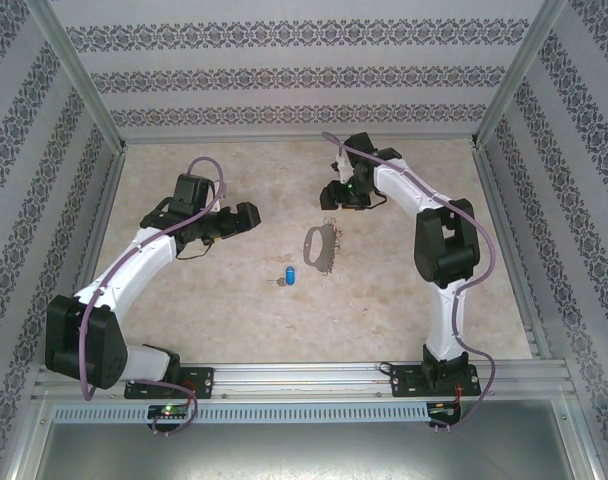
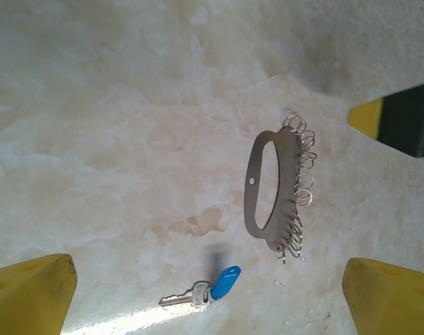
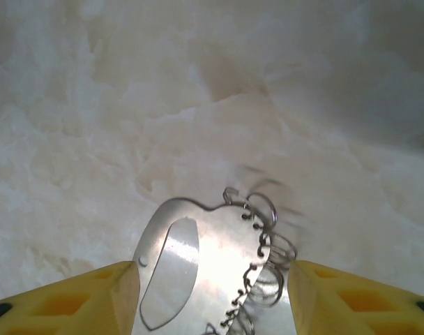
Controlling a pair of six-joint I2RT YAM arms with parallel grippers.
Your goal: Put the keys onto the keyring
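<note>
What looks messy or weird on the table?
Nothing is broken or spilled. The blue-headed key lies loose on the table, apart from the keyring and not on any ring. The keyring's thin wire rings stick out at uneven angles, a bit jumbled.

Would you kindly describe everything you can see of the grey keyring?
The keyring is a flat, grey, metal-looking oval plate with a long slot and a small hole beside it. A row of thin wire rings lines one long edge, all empty. It lies flat on the marbled table, near the middle, apart from the blue-headed key.
</note>
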